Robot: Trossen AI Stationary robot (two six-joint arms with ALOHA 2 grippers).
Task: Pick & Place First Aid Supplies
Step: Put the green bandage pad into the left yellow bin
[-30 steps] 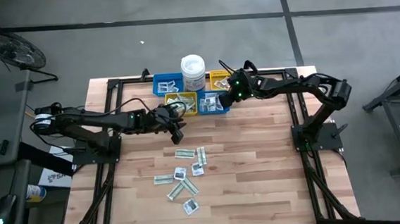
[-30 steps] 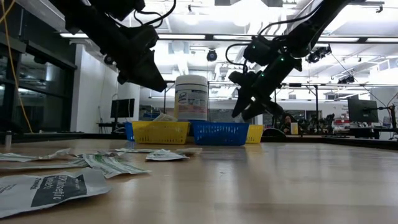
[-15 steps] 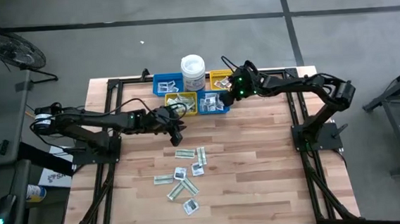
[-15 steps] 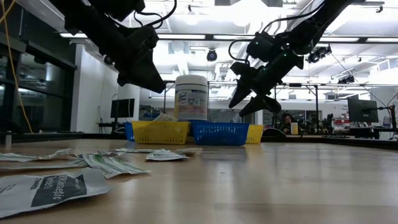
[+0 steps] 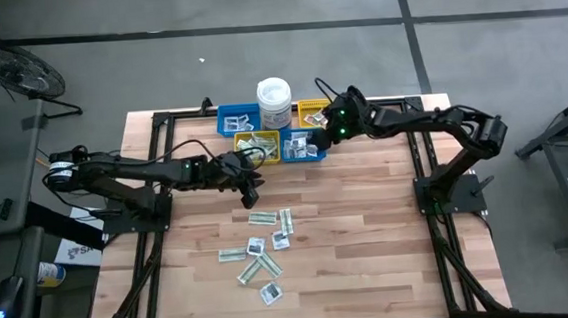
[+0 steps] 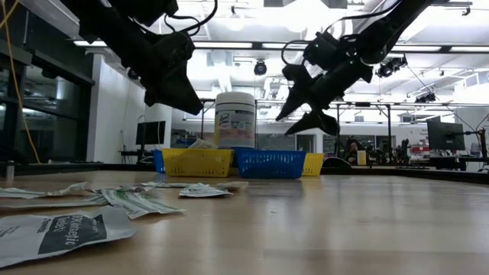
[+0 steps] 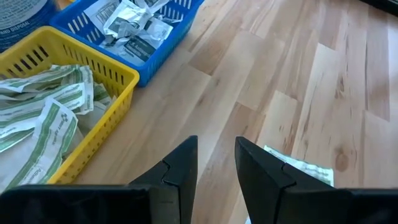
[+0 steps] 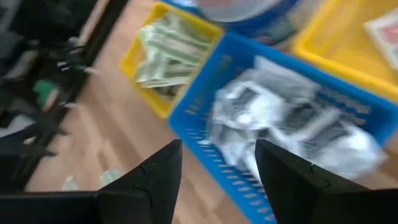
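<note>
Loose first aid packets (image 5: 261, 247) lie scattered mid-table, white squares and green-white strips mixed. More green strips (image 7: 43, 118) fill the yellow bin (image 7: 109, 124); white square packets (image 8: 292, 118) fill the blue bin (image 8: 205, 106) beside it. White tub (image 5: 274, 96) stands behind the bins. Right gripper (image 5: 325, 136) hangs above the blue bin, fingers spread, nothing between them. Left gripper (image 5: 249, 189) hovers over bare wood between bins and loose pile, fingers parted by a narrow gap, empty. Wood table (image 5: 370, 243).
</note>
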